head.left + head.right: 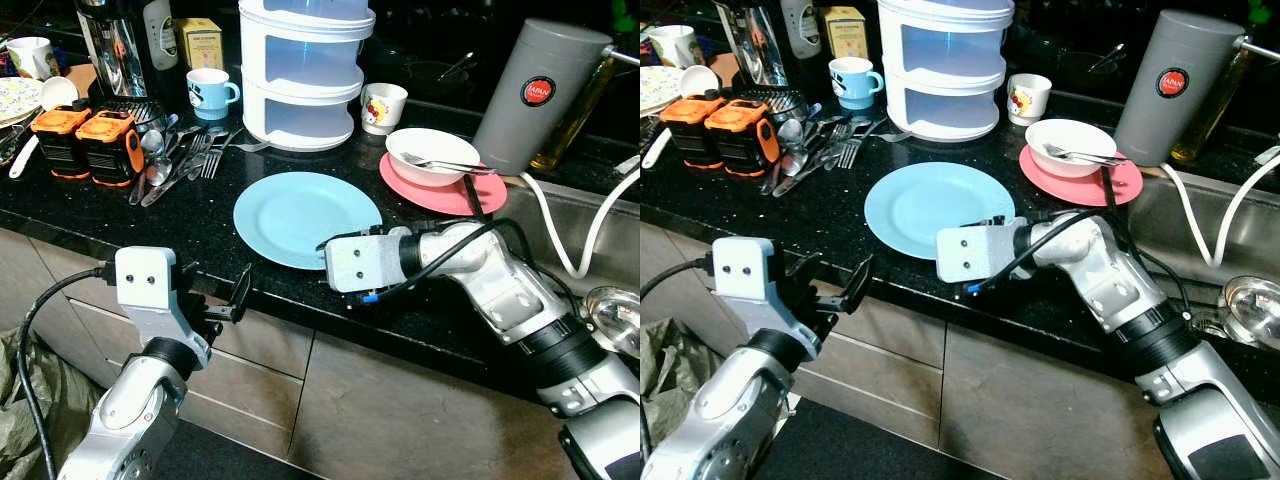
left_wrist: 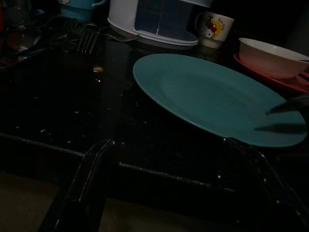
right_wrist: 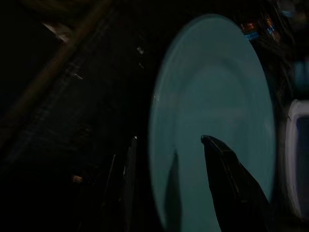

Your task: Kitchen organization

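While my right end effector (image 3: 169, 179) is reaching over the front edge of the black granite table (image 1: 120, 215), its two black fingers are standing apart across the near rim of the light blue plate (image 1: 305, 218): one finger (image 3: 231, 179) is lying over the plate's face, the other is sitting just outside the rim over the dark stone. They are not clamped on it. The plate is lying flat near the table's front edge, between the pile of cutlery (image 1: 185, 155) and the pink plate (image 1: 445, 192).

My left end effector (image 1: 222, 292) is hanging in front of the table's edge, slightly higher than the top, with its fingers spread wide and pointing toward the blue plate; nothing is between them.

On the pink plate a white bowl (image 1: 432, 155) is sitting with a fork (image 1: 445, 163) resting across it. Behind the blue plate a white tiered container (image 1: 303, 70) is standing, with a white cartoon-printed cup (image 1: 383, 107) on its right and a blue mug (image 1: 210, 93) on its left. Two orange and black battery packs (image 1: 90, 143) are sitting side by side at the left end, just beside the cutlery. A tall grey thermos (image 1: 537, 95) with a red round label is standing at the right, near the steel sink (image 1: 560, 225), and a white cable (image 1: 570, 240) is curving across that sink.
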Robot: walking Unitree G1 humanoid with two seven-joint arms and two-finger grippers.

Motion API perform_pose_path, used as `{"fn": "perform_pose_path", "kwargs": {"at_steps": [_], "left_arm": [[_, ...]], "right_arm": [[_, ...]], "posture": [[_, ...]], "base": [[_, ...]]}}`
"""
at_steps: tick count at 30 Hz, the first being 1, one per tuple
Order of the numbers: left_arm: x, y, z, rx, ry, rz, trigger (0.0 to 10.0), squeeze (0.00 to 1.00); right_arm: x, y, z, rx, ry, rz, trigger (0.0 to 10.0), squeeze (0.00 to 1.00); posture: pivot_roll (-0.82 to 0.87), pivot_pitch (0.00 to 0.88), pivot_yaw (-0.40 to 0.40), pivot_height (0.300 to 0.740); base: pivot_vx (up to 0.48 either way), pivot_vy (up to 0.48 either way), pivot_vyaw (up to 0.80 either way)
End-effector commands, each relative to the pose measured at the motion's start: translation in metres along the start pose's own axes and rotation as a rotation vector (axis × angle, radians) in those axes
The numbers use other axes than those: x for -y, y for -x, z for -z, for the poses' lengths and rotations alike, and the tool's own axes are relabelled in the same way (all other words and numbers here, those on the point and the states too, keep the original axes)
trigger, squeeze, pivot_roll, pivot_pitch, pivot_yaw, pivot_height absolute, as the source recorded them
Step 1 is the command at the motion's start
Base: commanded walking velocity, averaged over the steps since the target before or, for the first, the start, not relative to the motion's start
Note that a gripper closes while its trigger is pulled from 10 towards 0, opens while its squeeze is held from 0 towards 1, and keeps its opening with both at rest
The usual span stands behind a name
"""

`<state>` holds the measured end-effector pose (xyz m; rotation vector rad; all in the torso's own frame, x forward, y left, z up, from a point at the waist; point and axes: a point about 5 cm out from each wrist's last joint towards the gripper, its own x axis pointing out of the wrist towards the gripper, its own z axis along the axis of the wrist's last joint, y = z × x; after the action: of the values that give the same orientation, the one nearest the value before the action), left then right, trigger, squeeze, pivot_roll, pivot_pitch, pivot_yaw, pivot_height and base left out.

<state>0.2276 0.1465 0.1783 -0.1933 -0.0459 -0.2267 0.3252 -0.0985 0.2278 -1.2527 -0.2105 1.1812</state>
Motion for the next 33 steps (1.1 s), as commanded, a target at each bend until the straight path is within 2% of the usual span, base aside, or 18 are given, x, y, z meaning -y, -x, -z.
{"fn": "perform_pose_path", "kwargs": {"at_steps": [1, 7, 8, 9, 16, 18, 19, 22, 23, 24, 26, 27, 29, 30, 31, 32, 33], "left_arm": [[0.004, 0.001, 0.0, -0.001, 0.004, 0.016, 10.0, 0.0], [0.006, 0.001, 0.001, -0.001, 0.012, 0.019, 10.0, 0.0], [0.006, 0.0, 0.001, 0.0, 0.013, 0.02, 10.0, 0.0], [0.006, 0.0, 0.001, 0.001, 0.014, 0.019, 10.0, 0.0], [0.007, 0.001, 0.001, 0.008, 0.018, 0.013, 10.0, 0.0], [0.007, 0.001, 0.001, 0.01, 0.019, 0.011, 10.0, 0.0], [0.007, 0.001, 0.001, 0.01, 0.019, 0.011, 10.0, 0.0], [0.007, 0.0, 0.001, 0.014, 0.019, 0.011, 10.0, 0.0], [0.007, 0.0, 0.001, 0.014, 0.019, 0.011, 10.0, 0.0], [0.007, 0.001, 0.0, 0.014, 0.017, 0.01, 10.0, 0.0], [0.006, 0.0, 0.0, 0.016, 0.014, 0.011, 10.0, 0.0], [0.006, 0.0, 0.0, 0.016, 0.014, 0.011, 10.0, 0.0], [0.006, -0.001, -0.002, 0.021, 0.011, 0.015, 10.0, 0.0], [0.006, -0.001, -0.002, 0.021, 0.011, 0.015, 10.0, 0.0], [0.006, -0.001, -0.002, 0.023, 0.011, 0.019, 10.0, 0.0], [0.006, -0.001, -0.002, 0.023, 0.011, 0.019, 10.0, 0.0], [0.007, -0.002, -0.003, 0.026, 0.011, 0.023, 10.0, 0.0]], "right_arm": [[-0.003, -0.003, 0.006, -0.048, -0.001, 0.007, 10.0, 0.0], [-0.007, -0.017, 0.001, -0.067, 0.028, 0.072, 10.0, 0.0], [-0.007, -0.019, 0.0, -0.07, 0.032, 0.081, 9.8, 0.0], [-0.005, -0.021, 0.0, -0.077, 0.035, 0.105, 0.0, 0.0], [0.0, -0.025, 0.001, -0.095, 0.062, 0.183, 0.0, 0.0], [0.011, -0.026, -0.001, -0.067, 0.068, 0.311, 0.0, 0.0], [0.011, -0.026, -0.001, -0.067, 0.068, 0.311, 0.0, 0.0], [0.028, -0.021, -0.002, -0.039, 0.033, 0.51, 0.0, 0.0], [0.028, -0.021, -0.002, -0.039, 0.033, 0.51, 0.0, 0.0], [0.036, -0.016, -0.004, -0.009, -0.004, 0.588, 0.0, 0.0], [0.052, -0.006, -0.012, 0.126, -0.171, 0.74, 0.0, 0.0], [0.052, -0.006, -0.012, 0.126, -0.171, 0.74, 0.0, 0.0], [0.065, 0.006, -0.022, 0.33, -0.411, 0.835, 0.0, 0.0], [0.065, 0.006, -0.022, 0.33, -0.411, 0.835, 0.0, 0.0], [0.071, 0.012, -0.024, 0.414, -0.511, 0.875, 0.0, 0.0], [0.071, 0.012, -0.024, 0.414, -0.511, 0.875, 0.0, 0.0], [0.078, 0.019, -0.027, 0.502, -0.612, 0.914, 0.8, 0.0]], "posture": [[0.14, 0.0, -0.081, 0.74], [0.13, 0.0, -0.091, 0.74], [0.13, 0.0, -0.093, 0.74], [0.13, 0.0, -0.097, 0.74], [0.13, 0.0, -0.104, 0.74], [0.13, 0.0, -0.106, 0.74], [0.13, 0.0, -0.106, 0.74], [0.14, 0.0, -0.105, 0.74], [0.14, 0.0, -0.105, 0.74], [0.14, 0.0, -0.103, 0.74], [0.14, 0.0, -0.098, 0.74], [0.14, 0.0, -0.098, 0.74], [0.14, 0.0, -0.093, 0.74], [0.14, 0.0, -0.093, 0.74], [0.14, 0.0, -0.09, 0.74], [0.14, 0.0, -0.09, 0.74], [0.14, 0.0, -0.087, 0.74]], "base": [[0.0, 0.0, 0.0], [0.0, 0.0, 0.0], [0.0, 0.0, 0.0], [0.0, 0.0, 0.0], [0.0, 0.0, 0.0], [0.0, 0.0, 0.0], [0.0, 0.0, 0.0], [0.0, 0.0, 0.0], [0.0, 0.0, 0.0], [0.0, 0.0, 0.0], [0.0, 0.0, 0.0], [0.0, 0.0, 0.0], [0.0, 0.0, 0.0], [0.0, 0.0, 0.0], [0.0, 0.0, 0.0], [0.0, 0.0, 0.0], [0.0, 0.0, 0.0]]}}
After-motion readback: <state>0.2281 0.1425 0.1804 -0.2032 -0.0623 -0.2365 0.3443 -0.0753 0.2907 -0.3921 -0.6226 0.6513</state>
